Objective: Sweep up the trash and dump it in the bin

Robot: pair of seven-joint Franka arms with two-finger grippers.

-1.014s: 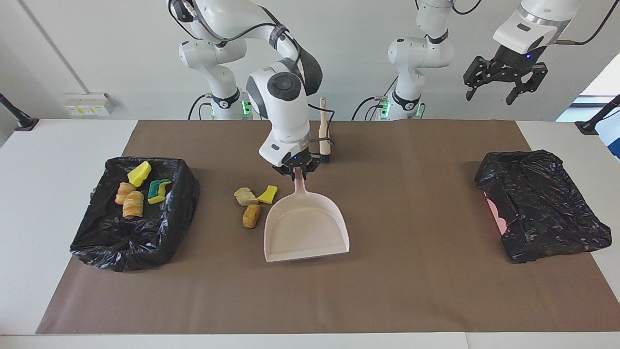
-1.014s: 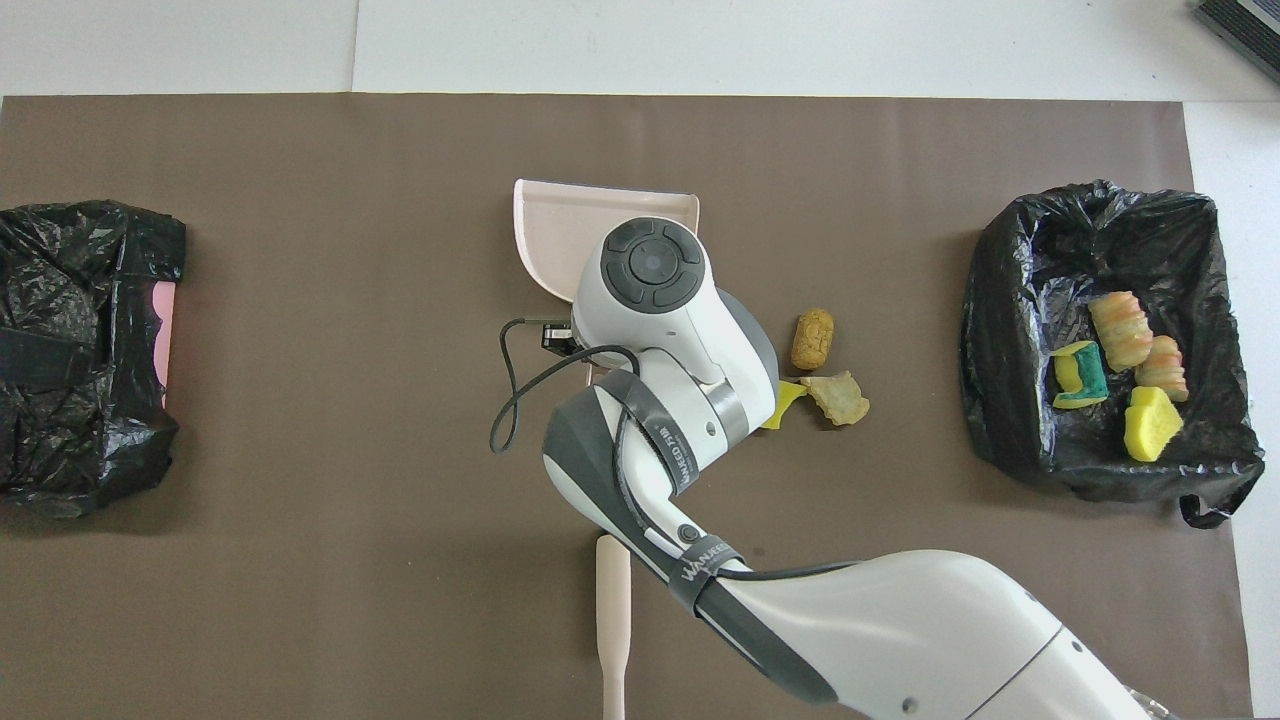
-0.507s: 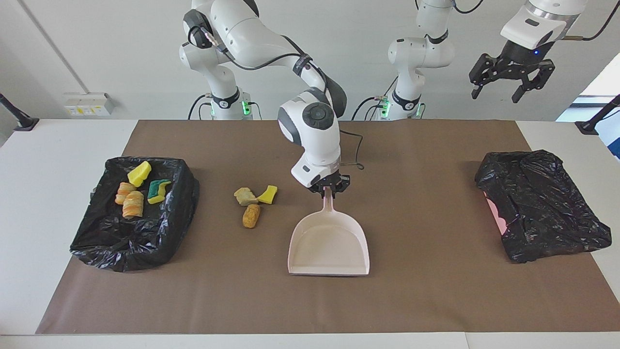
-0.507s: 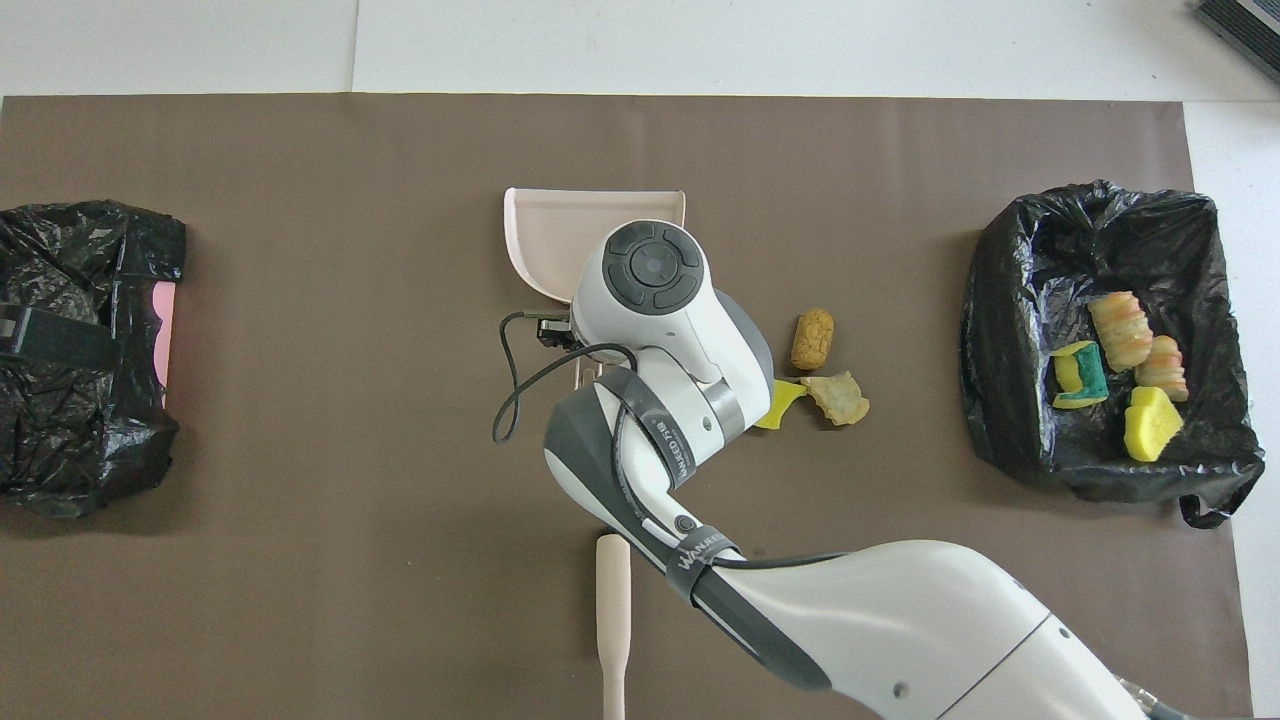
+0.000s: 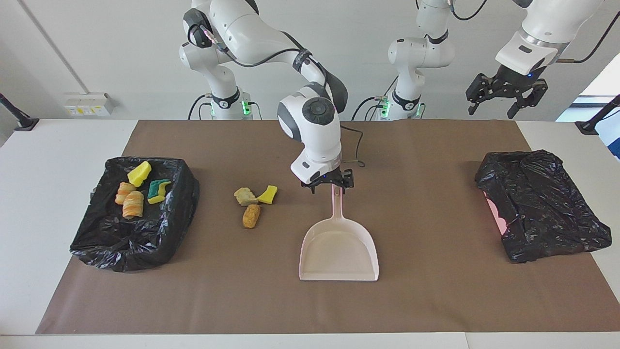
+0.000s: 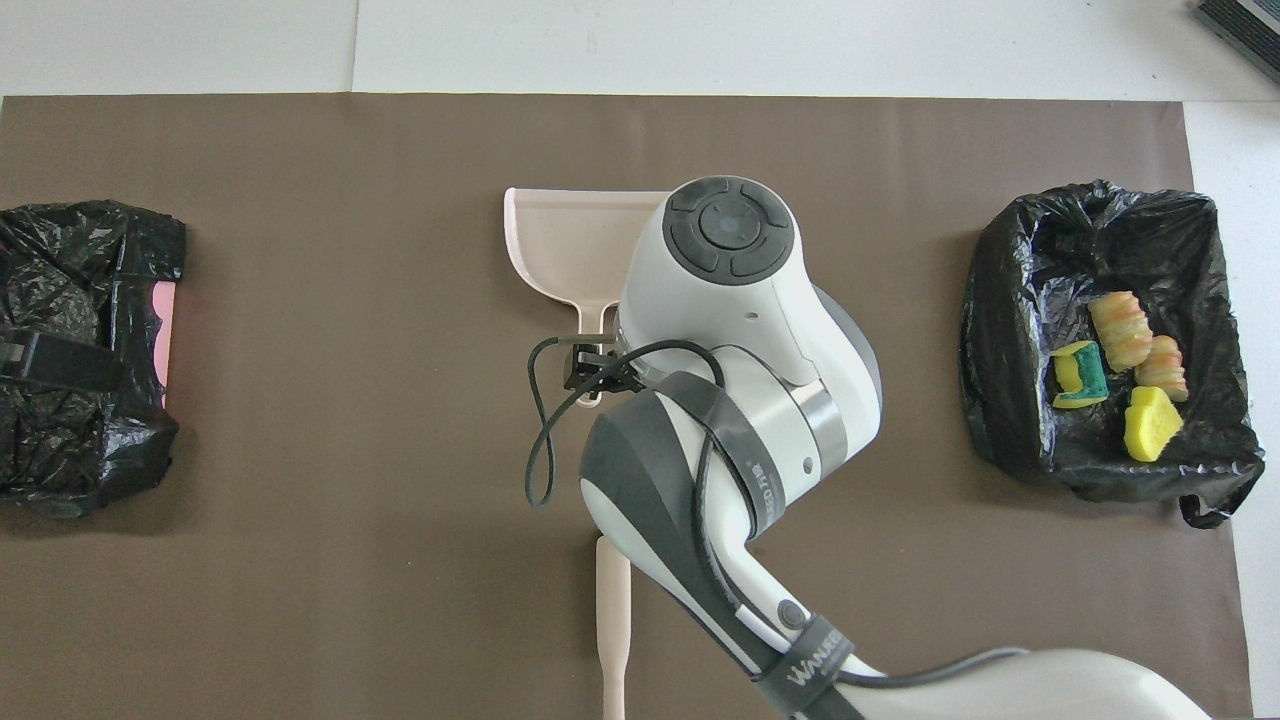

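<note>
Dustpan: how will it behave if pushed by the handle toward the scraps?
The dustpan lies flat on its broad base, so it likely slides, not tips. It looks like thin moulded plastic, probably light and stiff. The long narrow handle may let it pivot if pushed off-centre.

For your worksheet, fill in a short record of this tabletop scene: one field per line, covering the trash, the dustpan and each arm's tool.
Loose trash: three scraps on the mat
Binned trash: four scraps in the black-lined bin
Dustpan: flat on mat, empty
Right tool: open, over the dustpan handle
Left tool: open, raised, waiting
Brush handle: on mat, nearer the robots than the dustpan
</note>
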